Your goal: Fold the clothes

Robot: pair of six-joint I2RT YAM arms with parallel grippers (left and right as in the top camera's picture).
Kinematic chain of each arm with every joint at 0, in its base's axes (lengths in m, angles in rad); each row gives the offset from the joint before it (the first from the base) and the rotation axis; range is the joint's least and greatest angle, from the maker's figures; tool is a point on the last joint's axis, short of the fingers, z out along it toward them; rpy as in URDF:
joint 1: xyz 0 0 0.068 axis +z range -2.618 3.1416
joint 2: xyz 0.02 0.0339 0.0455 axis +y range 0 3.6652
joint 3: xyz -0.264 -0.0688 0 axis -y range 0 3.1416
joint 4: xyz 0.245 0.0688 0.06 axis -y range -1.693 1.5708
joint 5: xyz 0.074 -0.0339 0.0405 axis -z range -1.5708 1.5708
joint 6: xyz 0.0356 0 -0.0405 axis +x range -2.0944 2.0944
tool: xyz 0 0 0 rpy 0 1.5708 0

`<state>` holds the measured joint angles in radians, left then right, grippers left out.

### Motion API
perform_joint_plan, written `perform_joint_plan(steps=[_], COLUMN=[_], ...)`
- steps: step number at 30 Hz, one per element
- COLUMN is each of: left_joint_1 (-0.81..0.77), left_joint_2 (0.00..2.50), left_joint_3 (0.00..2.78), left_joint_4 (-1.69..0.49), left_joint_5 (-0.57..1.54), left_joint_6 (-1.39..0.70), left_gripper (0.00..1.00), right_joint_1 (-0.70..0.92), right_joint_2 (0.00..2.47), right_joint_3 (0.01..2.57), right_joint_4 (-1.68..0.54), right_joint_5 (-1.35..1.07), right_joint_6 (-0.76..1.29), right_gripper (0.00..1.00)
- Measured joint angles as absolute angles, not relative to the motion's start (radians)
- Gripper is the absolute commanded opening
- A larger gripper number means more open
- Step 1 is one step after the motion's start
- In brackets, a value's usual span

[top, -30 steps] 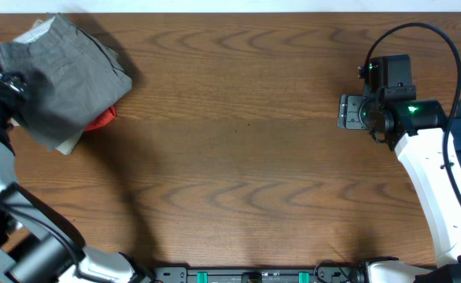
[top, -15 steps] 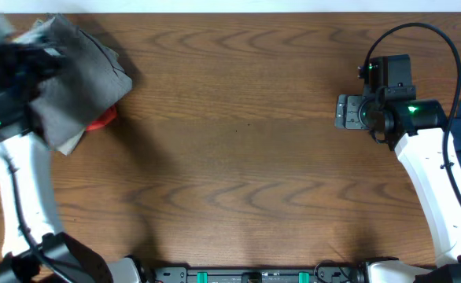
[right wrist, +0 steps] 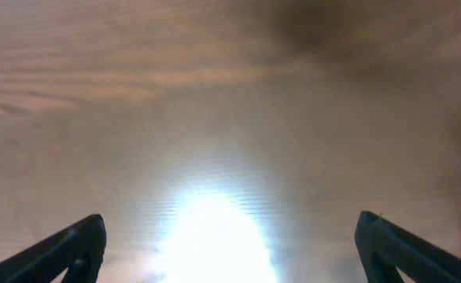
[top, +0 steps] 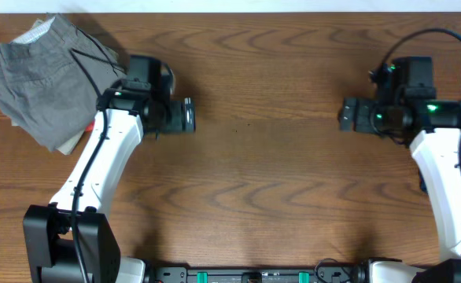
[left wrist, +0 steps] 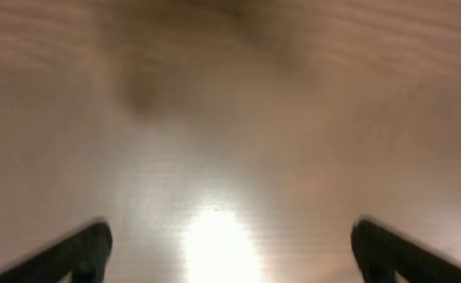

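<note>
The left gripper [top: 189, 116] has quit the grey shorts [top: 46, 86], folded at the far-left corner; it and the right gripper [top: 345, 115] gape empty.

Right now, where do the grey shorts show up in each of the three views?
Overhead: the grey shorts lie in a heap at the top left corner of the table.
Left wrist: not in it; only blurred bare wood.
Right wrist: not in it; bare wood again.
Shared landmark: the brown wood grain of the table, which shows in all three.
</note>
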<state>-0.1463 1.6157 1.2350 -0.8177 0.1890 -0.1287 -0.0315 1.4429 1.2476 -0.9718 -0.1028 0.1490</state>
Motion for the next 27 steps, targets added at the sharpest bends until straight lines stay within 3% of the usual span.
perform_joint_plan(steps=[4, 7, 10, 12, 13, 18, 22, 27], left_joint_1=[-0.144, -0.146, -0.155, -0.174, -0.189, -0.242, -0.242, -0.242], left_joint_2=[1.611, 1.57, 1.442, 1.325, 1.251, 0.853, 0.651, 0.524], left_joint_3=[1.235, 1.215, 1.143, 1.069, 1.024, 0.805, 0.74, 0.735], left_joint_4=[-0.981, -0.987, -0.925, -0.83, -0.792, -0.602, -0.601, -0.638], left_joint_5=[0.146, 0.144, 0.146, 0.139, 0.127, 0.052, 0.02, 0.01], left_joint_6=[-0.144, -0.153, -0.154, -0.154, -0.158, -0.186, -0.191, -0.192], left_gripper=[0.98, 0.98, 0.98, 0.98, 0.98, 0.98, 0.98, 0.98], right_joint_1=[-0.068, -0.067, -0.066, -0.057, -0.052, -0.015, -0.015, -0.015], right_joint_2=[1.443, 1.433, 1.364, 1.257, 1.203, 0.773, 0.535, 0.374], right_joint_3=[1.247, 1.237, 1.162, 1.065, 1.018, 0.733, 0.607, 0.553], right_joint_4=[-1.058, -1.06, -0.965, -0.862, -0.815, -0.658, -0.693, -0.899], right_joint_5=[-0.104, -0.109, -0.109, -0.103, -0.099, -0.01, 0.038, 0.061], right_joint_6=[0.149, 0.149, 0.147, 0.15, 0.155, 0.179, 0.184, 0.187], right_gripper=[0.99, 0.99, 0.92, 0.86, 0.99, 0.99, 0.99, 0.99])
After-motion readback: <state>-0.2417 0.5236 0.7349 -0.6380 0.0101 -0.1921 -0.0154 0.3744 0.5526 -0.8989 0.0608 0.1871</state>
